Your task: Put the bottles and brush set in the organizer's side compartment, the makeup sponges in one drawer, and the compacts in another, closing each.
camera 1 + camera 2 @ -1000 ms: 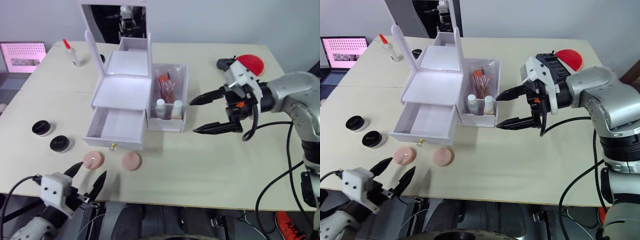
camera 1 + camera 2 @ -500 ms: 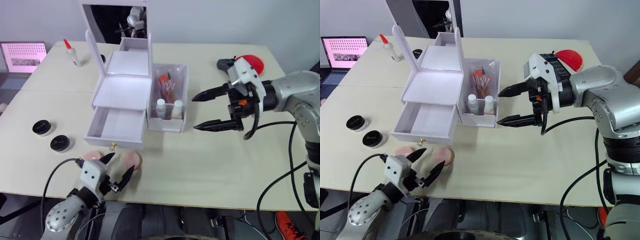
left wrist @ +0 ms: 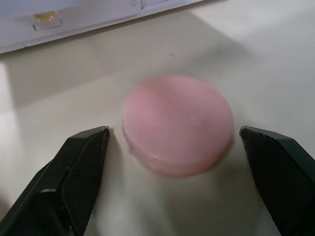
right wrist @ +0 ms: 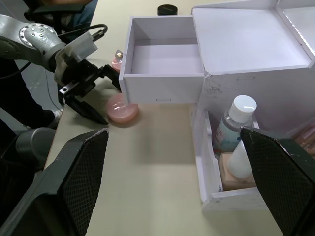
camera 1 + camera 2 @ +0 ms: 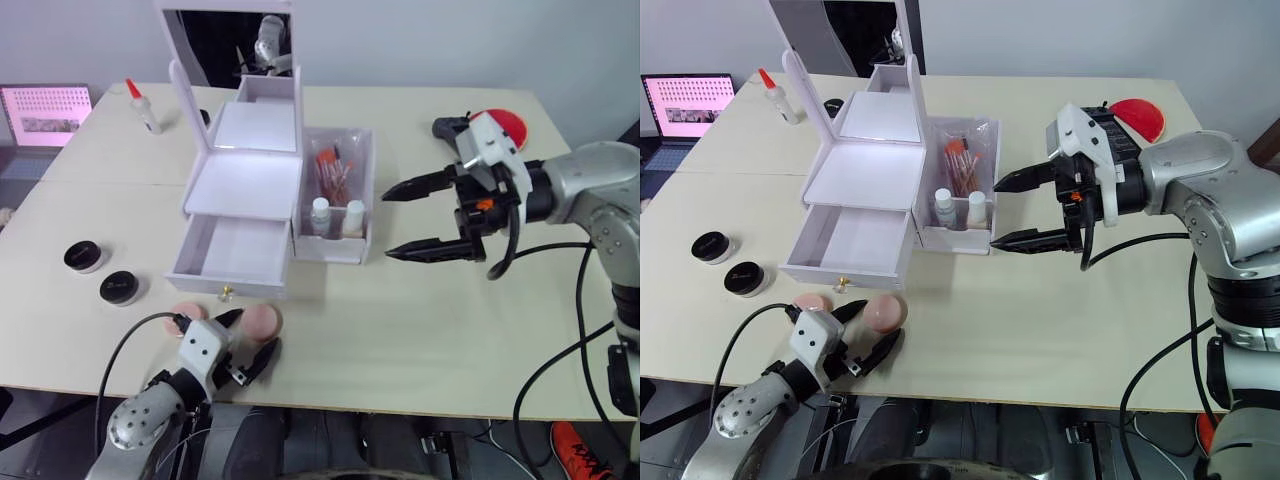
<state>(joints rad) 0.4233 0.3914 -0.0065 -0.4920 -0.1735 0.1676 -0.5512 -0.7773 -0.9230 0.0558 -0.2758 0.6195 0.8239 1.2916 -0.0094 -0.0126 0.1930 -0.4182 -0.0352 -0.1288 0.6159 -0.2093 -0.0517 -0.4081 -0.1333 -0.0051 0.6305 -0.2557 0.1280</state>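
Black fingers of the left gripper (image 3: 174,162) stand apart on either side of a round pink makeup sponge (image 3: 178,124), not touching it. That sponge lies on the table (image 5: 400,320) in front of the organizer's open lower drawer (image 5: 232,252), with a 2nd sponge (image 5: 187,313) beside it. 2 black compacts (image 5: 101,272) sit well apart to the robot's left. The right gripper (image 5: 402,220) hangs spread wide and empty, near the side compartment (image 5: 338,195) holding 2 bottles (image 5: 337,215) and the brush set (image 5: 332,168).
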